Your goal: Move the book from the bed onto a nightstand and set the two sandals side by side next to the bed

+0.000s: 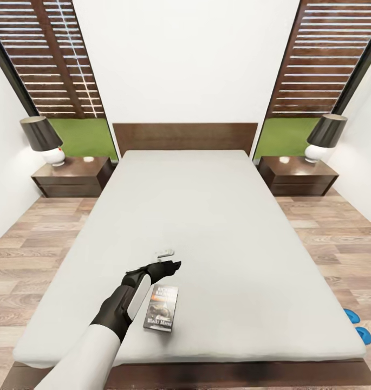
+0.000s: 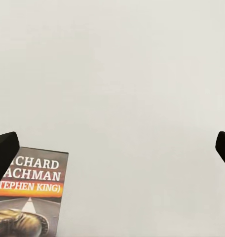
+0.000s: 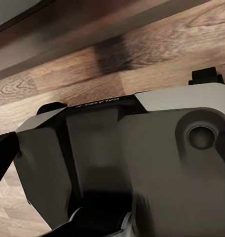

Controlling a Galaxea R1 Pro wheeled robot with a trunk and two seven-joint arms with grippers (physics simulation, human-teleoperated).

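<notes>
Left end effector (image 1: 166, 266) hovers over the bed (image 1: 207, 216), fingers spread wide, just beside the book (image 1: 161, 308). Two blue sandals (image 1: 357, 325) lie on the floor (image 1: 326, 227). Right end effector's state: can't tell.

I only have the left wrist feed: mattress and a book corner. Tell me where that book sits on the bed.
Observer: The book lies flat near the foot edge of the bed, left of centre.
Operator: Place my left tool against it.
Observer: The left tool hovers open just beyond the book's far end, toward the headboard.
Operator: Give me the sandals.
Observer: Two blue sandals lie on the floor by the bed's right foot corner.
Operator: Nightstands?
Observer: One nightstand stands on each side of the headboard, each with a lamp.
</notes>
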